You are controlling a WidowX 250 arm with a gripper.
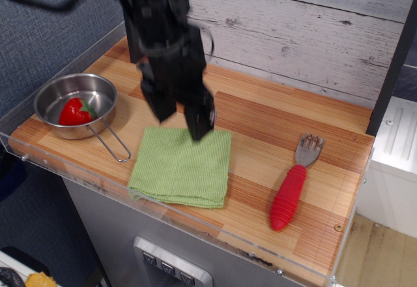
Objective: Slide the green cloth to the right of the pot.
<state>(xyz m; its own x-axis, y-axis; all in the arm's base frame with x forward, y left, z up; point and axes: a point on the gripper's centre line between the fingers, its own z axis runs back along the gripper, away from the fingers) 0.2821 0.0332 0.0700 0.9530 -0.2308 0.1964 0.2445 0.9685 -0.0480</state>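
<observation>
The green cloth (pixel 182 166) lies flat near the table's front edge, just right of the pot's wire handle. The pot (pixel 75 105) is a shiny steel pan at the front left with a red strawberry (pixel 77 111) inside. My black gripper (pixel 182 119) hangs above the cloth's far edge, lifted clear of it. Its two fingers are apart and hold nothing. The arm is motion-blurred.
A grey fork with a red handle (pixel 293 188) lies at the right. A clear plastic rim (pixel 195 216) runs along the table's front and left edges. A plank wall stands behind the table.
</observation>
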